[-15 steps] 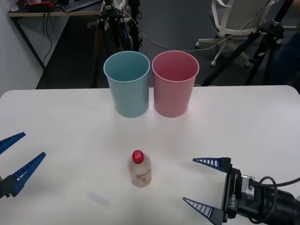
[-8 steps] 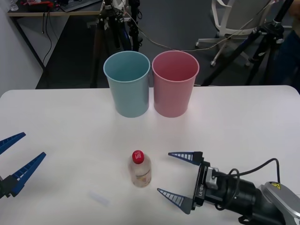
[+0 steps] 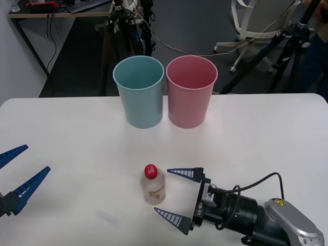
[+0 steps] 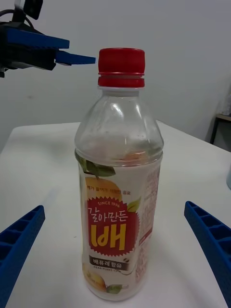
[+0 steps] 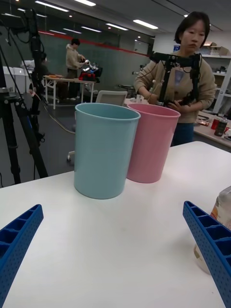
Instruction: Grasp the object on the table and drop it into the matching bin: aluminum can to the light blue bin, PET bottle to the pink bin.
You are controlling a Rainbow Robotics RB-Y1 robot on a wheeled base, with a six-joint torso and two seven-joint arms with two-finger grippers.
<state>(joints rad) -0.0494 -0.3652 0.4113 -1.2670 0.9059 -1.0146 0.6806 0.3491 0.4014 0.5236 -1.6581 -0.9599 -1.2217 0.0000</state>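
Bottle (image 3: 154,186) stands upright on the tabletop (image 3: 266,133), just beside the right hand (image 3: 176,196), whose wide-spread fingers point at it without touching. Left hand (image 3: 18,174) hovers at the tabletop's left edge, also spread wide.

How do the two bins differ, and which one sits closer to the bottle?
Colour: the blue bin is light blue, the pink bin is pink. Position: the blue bin stands on the robot's left, the pink bin beside it on the right. Neither is clearly closer to the bottle, which stands in front of the pair, about level with their meeting point. Both are upright, open-topped, tapered and similar in size.
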